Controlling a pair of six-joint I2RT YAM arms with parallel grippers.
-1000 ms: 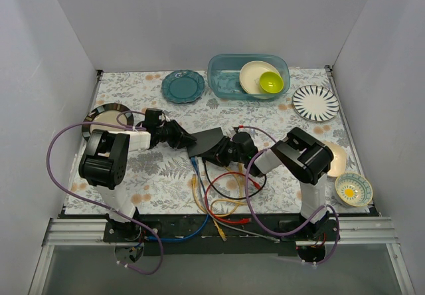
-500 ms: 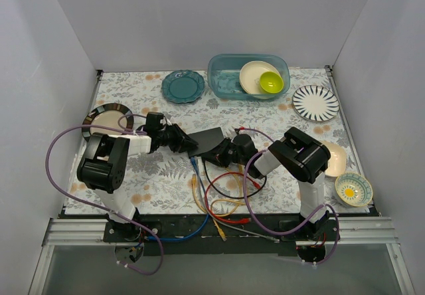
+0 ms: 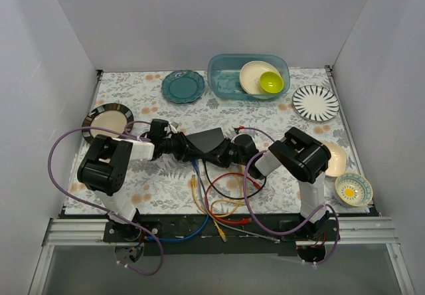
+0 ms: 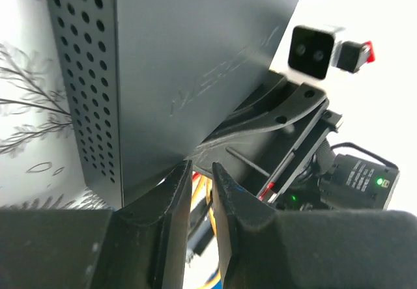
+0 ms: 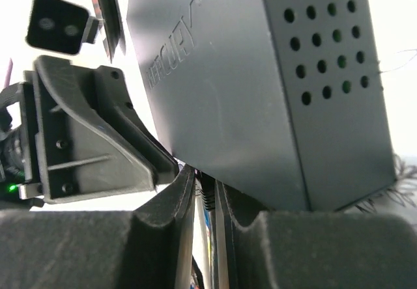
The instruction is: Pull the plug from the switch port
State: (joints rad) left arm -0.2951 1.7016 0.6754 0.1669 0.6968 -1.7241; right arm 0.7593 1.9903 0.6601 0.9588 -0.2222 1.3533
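The black switch (image 3: 211, 138) sits mid-table between the two arms. Its long axis runs left to right, and its near long edge faces the tangle of cables (image 3: 219, 198). The left gripper (image 4: 201, 172) and right gripper (image 5: 204, 175) meet at that edge, each with fingers pressed almost together. The plug is hidden.

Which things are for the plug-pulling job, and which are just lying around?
For the job: black box, cables beside it, left fingers, right fingers.
Lying around: teal plate, striped plate, blue tub, green bowl, flower bowl.
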